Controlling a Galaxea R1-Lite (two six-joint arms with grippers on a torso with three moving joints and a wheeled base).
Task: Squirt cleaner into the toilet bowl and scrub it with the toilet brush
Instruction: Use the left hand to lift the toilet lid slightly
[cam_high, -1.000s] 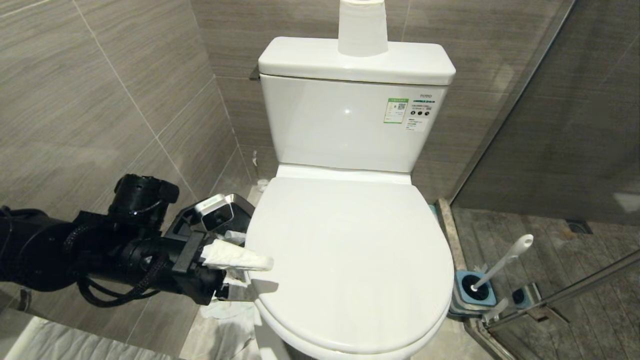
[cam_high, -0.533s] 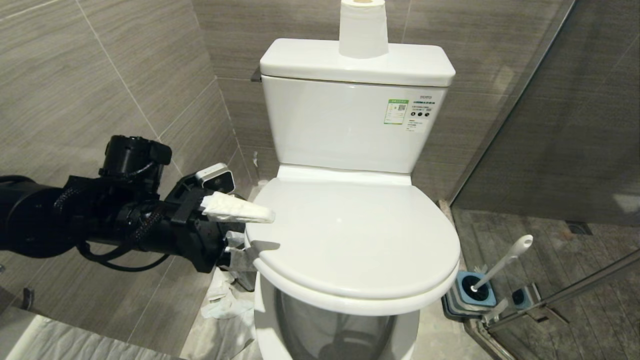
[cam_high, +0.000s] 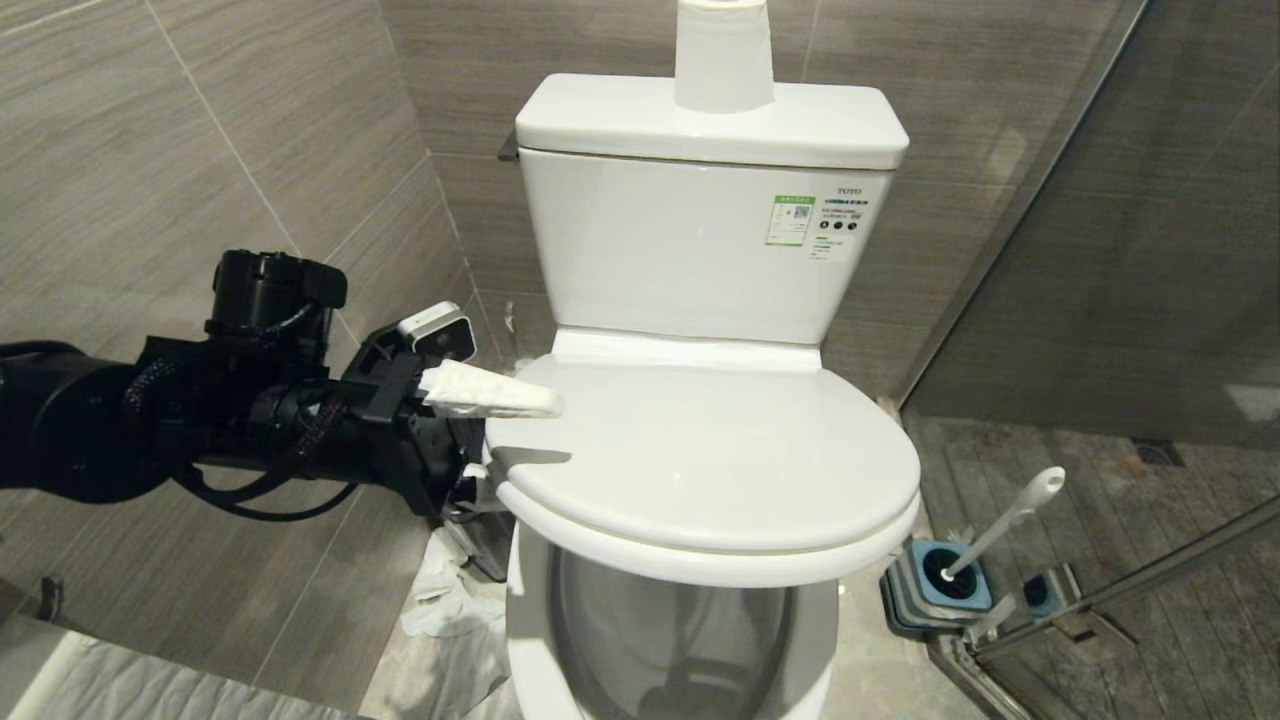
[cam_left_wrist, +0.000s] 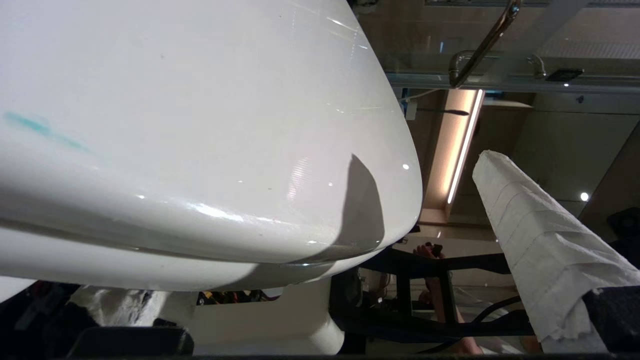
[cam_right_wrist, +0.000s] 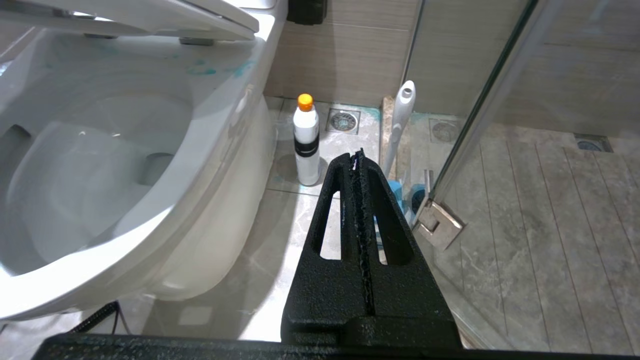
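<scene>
The left gripper (cam_high: 480, 440) reaches in level from the left wall side, with its jaws spread wide across the left edge of the lid (cam_high: 700, 455); one finger (cam_high: 490, 395), wrapped in white paper, lies above the lid, and the other is below the edge, mostly hidden. The lid and seat are tilted up off the toilet bowl (cam_high: 530, 620), leaving a gap at the front through which the basin interior shows. In the left wrist view the lid (cam_left_wrist: 200, 125) carries a faint turquoise smear on its glossy surface. Crumpled white paper (cam_high: 445, 600) lies on the floor beside the bowl's left flank. A toilet paper roll (cam_high: 723, 55) stands upright on the tank lid (cam_high: 620, 115). In the right wrist view, turquoise traces of the cleaner (cam_right_wrist: 215, 69) mark the rear rim of the toilet bowl (cam_right_wrist: 100, 150), and a white bottle with an orange cap (cam_right_wrist: 306, 142) stands on the floor just beside the bowl. The right gripper (cam_right_wrist: 359, 157) hangs low with its fingers pressed together, holding nothing. The toilet brush (cam_high: 1005, 520) rests tilted in its blue holder (cam_high: 935, 595) on the floor, right of the bowl, next to the glass shower door (cam_high: 1120, 230)
</scene>
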